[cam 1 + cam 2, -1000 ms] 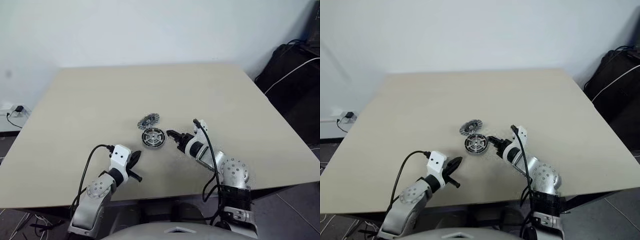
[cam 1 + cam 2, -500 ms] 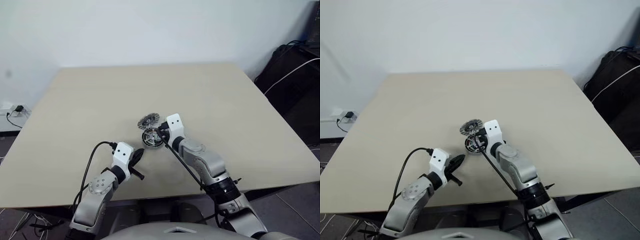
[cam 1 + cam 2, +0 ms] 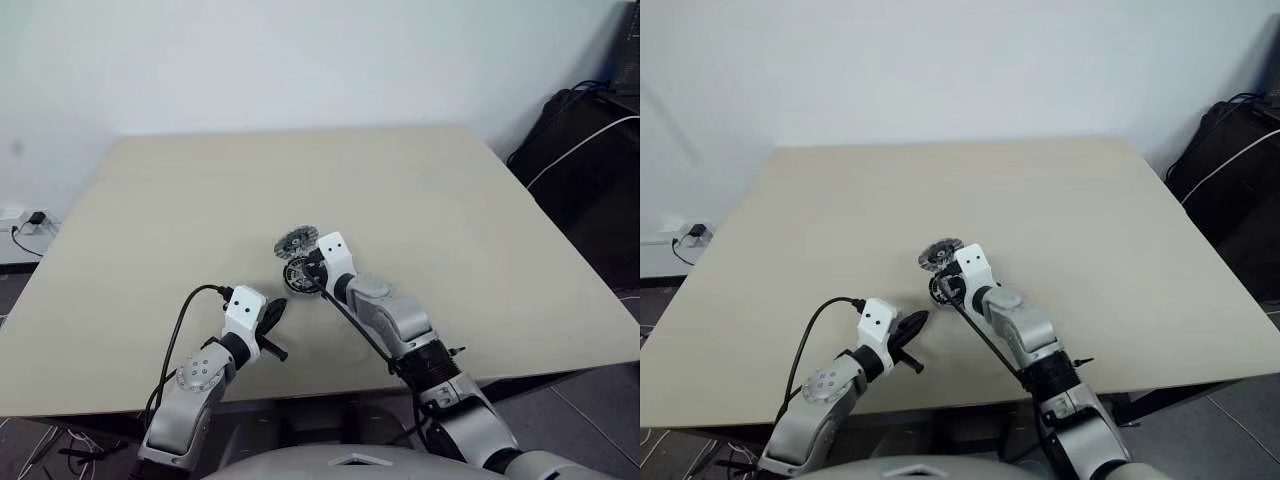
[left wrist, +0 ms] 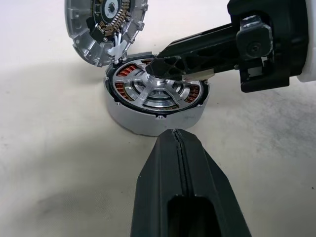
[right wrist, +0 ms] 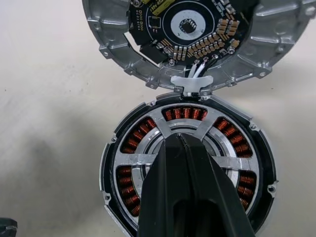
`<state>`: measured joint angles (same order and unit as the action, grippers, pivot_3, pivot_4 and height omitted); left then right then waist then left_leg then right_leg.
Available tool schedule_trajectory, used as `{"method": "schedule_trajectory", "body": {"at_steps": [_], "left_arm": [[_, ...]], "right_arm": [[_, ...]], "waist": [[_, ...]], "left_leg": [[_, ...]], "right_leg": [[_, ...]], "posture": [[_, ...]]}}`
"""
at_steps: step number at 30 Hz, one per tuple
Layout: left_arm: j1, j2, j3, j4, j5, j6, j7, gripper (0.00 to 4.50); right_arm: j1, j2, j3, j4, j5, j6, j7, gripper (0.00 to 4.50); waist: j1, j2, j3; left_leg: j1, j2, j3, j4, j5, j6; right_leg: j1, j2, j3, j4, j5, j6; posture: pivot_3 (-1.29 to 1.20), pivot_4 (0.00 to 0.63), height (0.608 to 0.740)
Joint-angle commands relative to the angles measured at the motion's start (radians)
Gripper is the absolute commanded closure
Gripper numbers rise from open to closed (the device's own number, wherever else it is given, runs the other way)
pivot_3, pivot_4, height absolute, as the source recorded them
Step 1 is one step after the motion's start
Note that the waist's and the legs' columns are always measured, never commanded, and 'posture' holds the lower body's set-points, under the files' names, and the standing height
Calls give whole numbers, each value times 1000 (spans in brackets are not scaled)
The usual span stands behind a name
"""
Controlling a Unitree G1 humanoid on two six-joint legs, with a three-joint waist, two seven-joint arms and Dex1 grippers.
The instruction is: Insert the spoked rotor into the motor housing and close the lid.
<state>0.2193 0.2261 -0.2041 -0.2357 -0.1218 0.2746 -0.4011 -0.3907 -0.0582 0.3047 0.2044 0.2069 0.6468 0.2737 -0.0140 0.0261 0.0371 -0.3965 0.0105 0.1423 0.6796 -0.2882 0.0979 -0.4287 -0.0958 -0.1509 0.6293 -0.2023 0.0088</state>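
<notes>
The grey motor housing (image 4: 148, 121) stands on the table with its copper windings visible. The spoked rotor (image 5: 143, 155) lies inside it, silver spokes and hub facing up. The lid (image 4: 106, 27) leans tilted against the housing's far side, its inner face with a circuit board showing, joined to the housing by white wires. My right gripper (image 4: 157, 66) is shut, its tips down on the rotor's hub. My left gripper (image 4: 175, 136) is shut and empty, pointing at the housing's near wall from a short gap away.
The beige table (image 3: 420, 190) spreads wide around the motor. A black cable (image 3: 185, 315) loops from my left wrist near the table's front edge. Black bags and a white cord (image 3: 585, 140) sit off the table at the right.
My right arm swung left from beside the housing to over it, rolled its wrist, and its fingers went from open to shut on the hub. The left arm stayed still.
</notes>
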Motion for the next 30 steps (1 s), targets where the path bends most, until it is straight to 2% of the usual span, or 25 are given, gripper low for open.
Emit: {"method": "schedule_trajectory", "body": {"at_steps": [1,6,11,14,18,30], "left_arm": [[-7,-7,8,-29,-4,-16,7,4500],[-11,-15,4,-20,-5,-22,13,4500],[-15,-27,-1,-4,-1,-33,14,4500],[-19,-36,-2,6,1,-41,14,4500],[-17,-43,-1,15,2,-54,17,4500],[-5,-47,11,17,1,-74,33,4500]], "right_arm": [[-51,-19,-4,-30,-24,8,39,4487],[-115,-148,79,-153,-75,1,199,4487],[-178,-392,296,-275,-192,-25,476,4487],[-218,-485,398,-308,-267,-61,593,3575],[-257,-507,468,-298,-353,-113,664,2341],[-307,-422,474,-108,-468,-235,723,2341]], "waist": [[0,0,0],[1,0,0],[3,0,0],[3,-1,0],[3,-2,1],[5,-6,2]], "left_leg": [[0,0,0,0,0,0],[0,0,0,0,0,0],[0,0,0,1,0,1],[0,0,-1,2,-1,2],[0,0,-1,3,-1,2],[0,0,-1,5,-1,3]], "right_leg": [[0,0,0,0,0,0],[0,0,0,0,0,0],[0,-1,-1,0,-1,-1],[0,-1,-2,0,-2,-3],[1,-1,-2,0,-1,-2],[1,-2,-2,0,0,-2]], "posture": [[0,0,740],[0,0,740],[0,0,740],[0,0,740],[0,0,740],[0,0,740]]}}
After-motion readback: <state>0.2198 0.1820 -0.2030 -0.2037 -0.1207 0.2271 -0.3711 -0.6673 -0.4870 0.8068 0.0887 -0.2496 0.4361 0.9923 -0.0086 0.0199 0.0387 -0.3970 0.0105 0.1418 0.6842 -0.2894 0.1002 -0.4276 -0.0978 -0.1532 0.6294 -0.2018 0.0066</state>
